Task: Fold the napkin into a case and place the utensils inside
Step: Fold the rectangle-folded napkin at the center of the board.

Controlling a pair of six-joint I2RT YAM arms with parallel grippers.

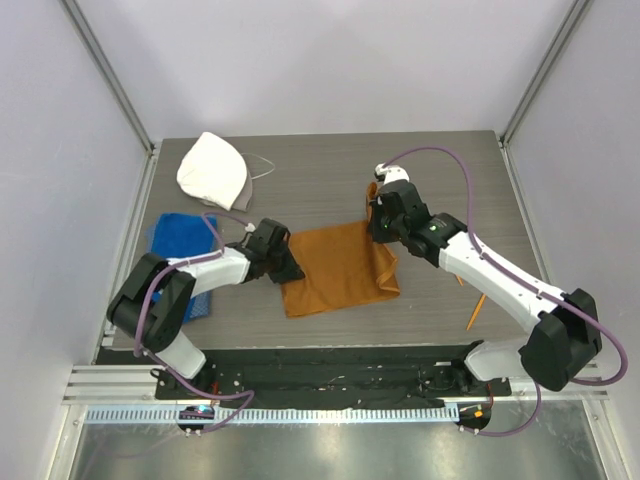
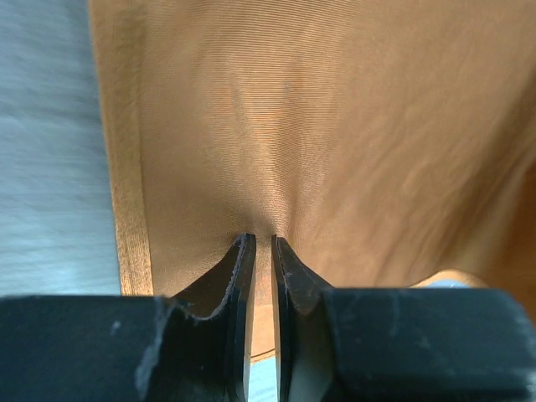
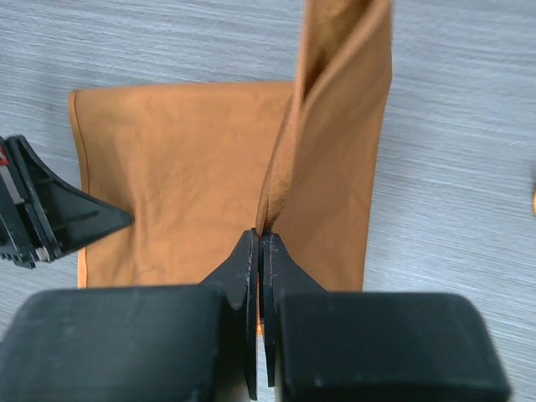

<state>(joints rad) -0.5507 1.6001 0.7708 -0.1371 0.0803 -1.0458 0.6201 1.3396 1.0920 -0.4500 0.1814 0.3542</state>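
The rust-orange napkin lies spread on the dark table between the two arms. My left gripper is at its left edge. In the left wrist view the fingers stand a narrow slit apart, pinching a pucker of the napkin. My right gripper is shut on the napkin's right hem and holds that side lifted, so a strip of the napkin rises above the flat part. Two thin orange utensils lie near the right arm, partly hidden by it; I cannot tell whether they are forks or spoons.
A white rounded cloth cap sits at the back left. A blue towel lies under the left arm near the table's left edge. The left gripper's tip shows in the right wrist view at the napkin's far edge.
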